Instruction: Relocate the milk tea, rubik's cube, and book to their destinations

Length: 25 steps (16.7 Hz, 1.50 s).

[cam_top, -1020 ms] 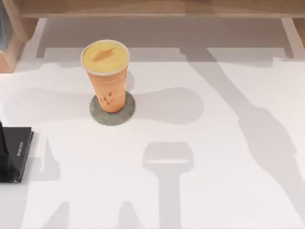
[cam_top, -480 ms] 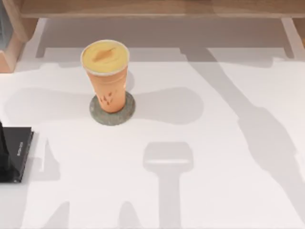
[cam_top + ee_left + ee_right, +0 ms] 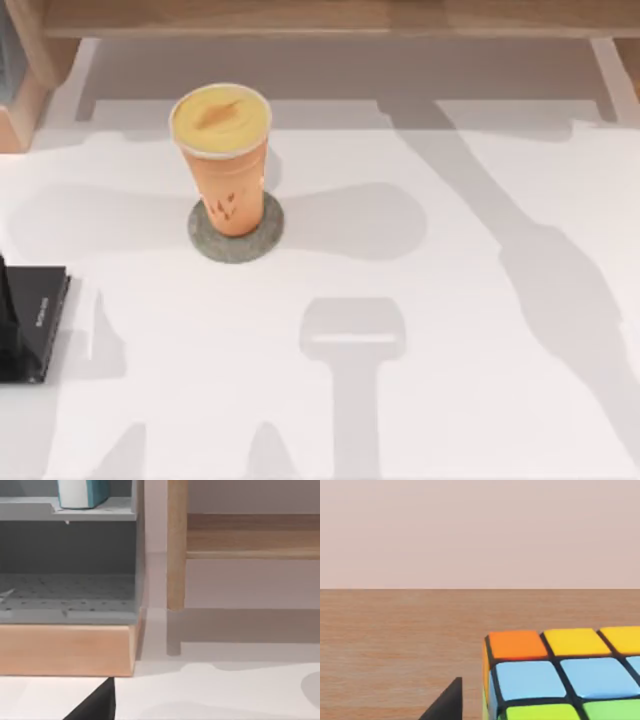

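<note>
The milk tea [image 3: 222, 150], a tall orange cup, stands upright on the round grey coaster [image 3: 236, 236] at the table's back left. In the left wrist view the teal book [image 3: 82, 491] with white page edges stands on a grey shelf [image 3: 67, 510], well away from the black tip of my left gripper [image 3: 97, 705]. The rubik's cube [image 3: 560, 677] rests on a wooden surface [image 3: 395, 640] in the right wrist view. One black finger [image 3: 447, 702] of my right gripper sits beside it with a narrow gap between them, so the gripper is open.
A flat black book [image 3: 32, 322] lies at the table's left edge. A wooden shelf unit [image 3: 320, 18] runs along the back. A wooden post [image 3: 176, 545] and a wooden base block [image 3: 65, 650] stand by the grey shelf.
The arm shadow beside the black book has not visibly shifted. The cup, coaster and black book have not moved.
</note>
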### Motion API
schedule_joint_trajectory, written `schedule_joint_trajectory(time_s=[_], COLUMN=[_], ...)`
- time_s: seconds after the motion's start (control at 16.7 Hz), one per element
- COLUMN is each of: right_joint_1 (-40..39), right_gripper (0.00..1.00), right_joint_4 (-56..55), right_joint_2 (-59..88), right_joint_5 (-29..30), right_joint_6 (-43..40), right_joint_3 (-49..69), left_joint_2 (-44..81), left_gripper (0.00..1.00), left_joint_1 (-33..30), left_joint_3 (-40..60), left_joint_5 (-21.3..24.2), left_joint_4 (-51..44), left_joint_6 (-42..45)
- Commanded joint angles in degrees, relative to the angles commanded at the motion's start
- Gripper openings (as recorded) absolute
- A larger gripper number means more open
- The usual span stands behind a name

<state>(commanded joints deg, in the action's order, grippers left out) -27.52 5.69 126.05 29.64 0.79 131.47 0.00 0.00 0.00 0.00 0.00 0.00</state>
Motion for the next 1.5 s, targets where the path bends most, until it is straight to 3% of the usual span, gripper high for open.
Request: schedule_joint_trajectory(time_s=[0.6, 1.2, 1.5], right_joint_1=[0.0, 0.0, 0.0], right_gripper=[1.00, 1.00, 1.00], right_joint_4=[0.0, 0.0, 0.0], right_joint_2=[0.0, 0.0, 0.0], right_joint_5=[0.0, 0.0, 0.0], right_joint_6=[0.0, 0.0, 0.0], right_joint_3=[0.0, 0.0, 0.0], left_joint_2=[-0.9, -20.3, -22.2], left_gripper=[1.00, 1.00, 1.00], left_joint_1=[0.0, 0.6, 0.6], left_joint_3=[0.2, 2.9, 3.2], left_joint_5=[0.0, 0.5, 0.6], left_joint_4=[-0.9, -23.5, -25.4], left_joint_6=[0.0, -0.2, -0.3])
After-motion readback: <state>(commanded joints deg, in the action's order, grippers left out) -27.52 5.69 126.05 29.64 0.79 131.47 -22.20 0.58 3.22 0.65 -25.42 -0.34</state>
